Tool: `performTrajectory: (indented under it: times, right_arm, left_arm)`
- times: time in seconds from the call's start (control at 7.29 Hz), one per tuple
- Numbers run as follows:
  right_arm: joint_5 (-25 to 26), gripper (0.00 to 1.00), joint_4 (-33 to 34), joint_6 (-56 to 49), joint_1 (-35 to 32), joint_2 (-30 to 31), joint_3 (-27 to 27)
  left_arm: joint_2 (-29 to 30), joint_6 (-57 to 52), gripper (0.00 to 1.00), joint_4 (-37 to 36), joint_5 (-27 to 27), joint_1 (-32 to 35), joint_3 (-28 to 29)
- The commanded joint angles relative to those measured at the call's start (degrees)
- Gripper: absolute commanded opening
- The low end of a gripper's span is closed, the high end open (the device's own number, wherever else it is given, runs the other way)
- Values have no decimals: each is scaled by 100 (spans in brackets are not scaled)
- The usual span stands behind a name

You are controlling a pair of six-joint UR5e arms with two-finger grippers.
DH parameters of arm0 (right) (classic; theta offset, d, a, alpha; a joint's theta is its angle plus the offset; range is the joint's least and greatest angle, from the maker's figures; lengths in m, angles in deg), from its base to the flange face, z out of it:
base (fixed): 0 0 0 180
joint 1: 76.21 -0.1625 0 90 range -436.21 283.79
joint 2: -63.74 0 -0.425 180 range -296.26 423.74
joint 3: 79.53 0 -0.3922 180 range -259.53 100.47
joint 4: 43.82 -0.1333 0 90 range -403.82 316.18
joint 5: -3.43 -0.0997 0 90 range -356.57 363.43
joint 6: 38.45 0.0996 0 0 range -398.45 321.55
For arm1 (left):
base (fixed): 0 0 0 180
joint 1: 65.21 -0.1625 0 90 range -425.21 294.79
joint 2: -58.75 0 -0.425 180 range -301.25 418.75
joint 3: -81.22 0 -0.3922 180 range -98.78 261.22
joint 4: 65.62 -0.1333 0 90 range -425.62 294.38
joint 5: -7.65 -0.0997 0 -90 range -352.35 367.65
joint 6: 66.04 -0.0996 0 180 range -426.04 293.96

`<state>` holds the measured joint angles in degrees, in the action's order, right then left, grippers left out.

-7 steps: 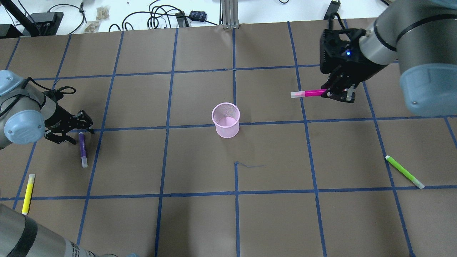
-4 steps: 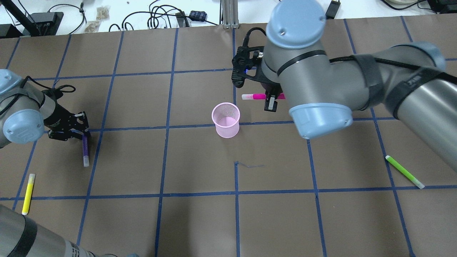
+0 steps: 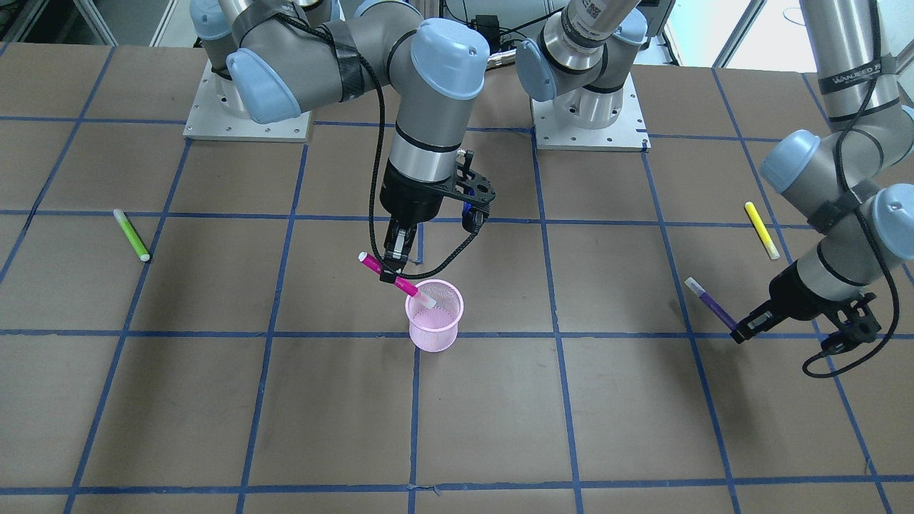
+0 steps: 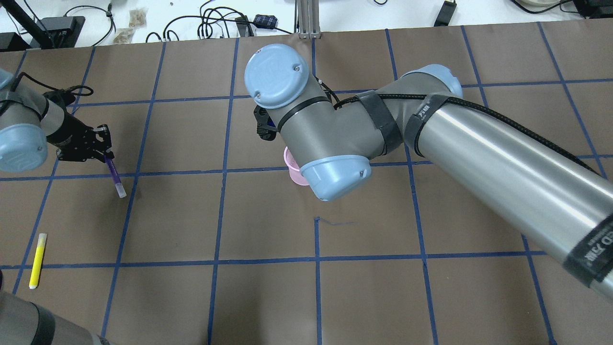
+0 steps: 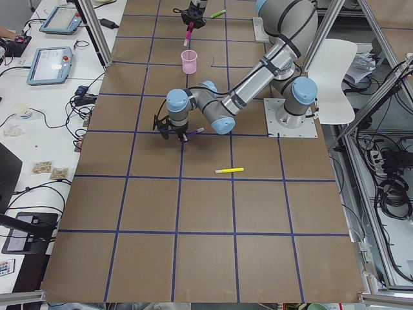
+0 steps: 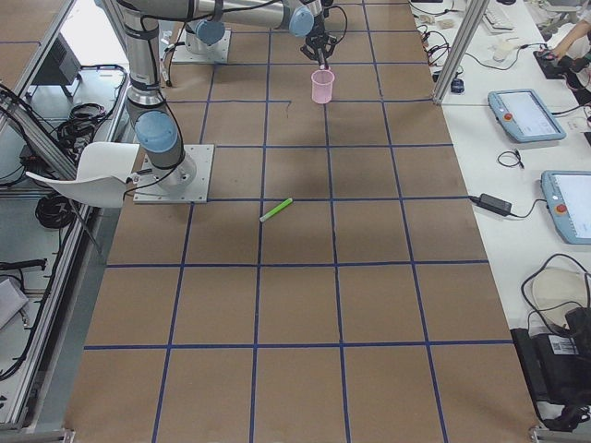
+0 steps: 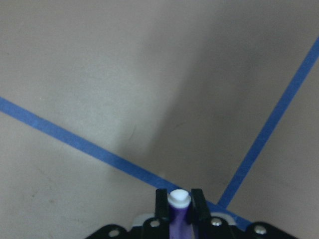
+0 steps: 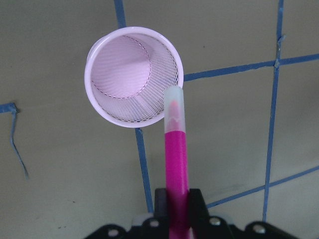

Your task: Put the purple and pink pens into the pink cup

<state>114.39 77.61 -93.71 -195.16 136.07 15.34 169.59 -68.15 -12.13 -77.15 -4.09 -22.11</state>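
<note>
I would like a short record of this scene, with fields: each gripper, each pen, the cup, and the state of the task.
right gripper: shut on pink pen
pink pen: tilted, lower clear-capped end at the mouth of the pink cup, not released
left gripper: shut on purple pen, at one end
purple pen: tilted, seems lifted off the table, far from the cup
pink cup: upright, empty inside
other pens: yellow pen and green pen lie flat on the table
task state: neither pen is in the cup yet

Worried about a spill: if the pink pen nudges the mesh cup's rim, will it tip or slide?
The pink cup looks like empty mesh, so probably light and slides easily. Its base is narrower than its rim, so tipping seems possible.
</note>
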Motion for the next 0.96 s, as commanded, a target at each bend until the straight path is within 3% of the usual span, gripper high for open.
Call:
performTrajectory:
  times: [0.0,0.82]
  right_arm:
    - [74,0,-40,15,-84,-200,-4]
    - [57,5,91,6,-207,-447,-56]
  left_arm:
    - [-176,70,0,21,-2,434,365]
    - [-142,61,0,-93,50,594,367]
